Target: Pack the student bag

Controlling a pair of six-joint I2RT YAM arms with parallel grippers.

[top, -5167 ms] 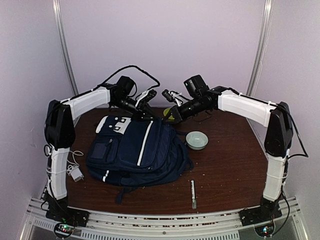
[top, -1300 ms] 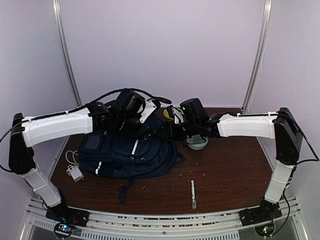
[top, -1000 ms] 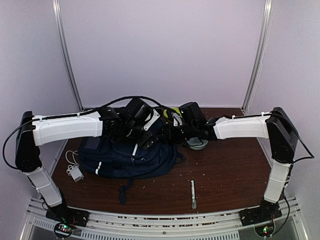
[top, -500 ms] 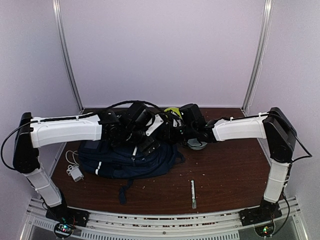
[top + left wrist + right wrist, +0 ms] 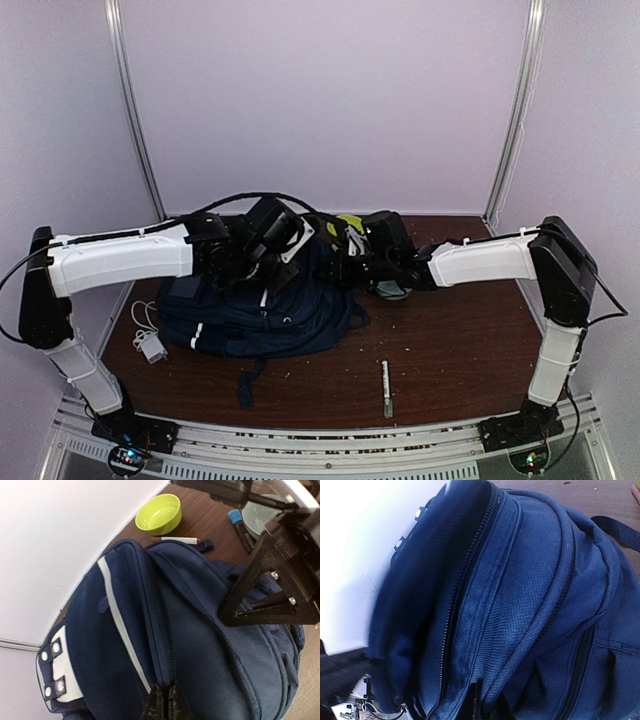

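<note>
We see the bag lying on the left half of the table, its top end toward the back wall and raised a little between the 2 arms. Both arms reach in over that top end.

The left claw is clenched, its 2 tips pressed together on a ridge of blue cloth right beside a zip, with the white stripe running just to its left. The right claw is also clenched, nipping a fold of cloth between 2 zip lines on the bag's upper side. In the overhead view the 2 claws sit close together above the bag's far end, left and right.

Behind the bag stand a yellow-green bowl, a marker and a blue-capped stick. A pale bowl peeks out under the right arm. A pen lies near the front edge, and a white charger lies left of the bag.
</note>
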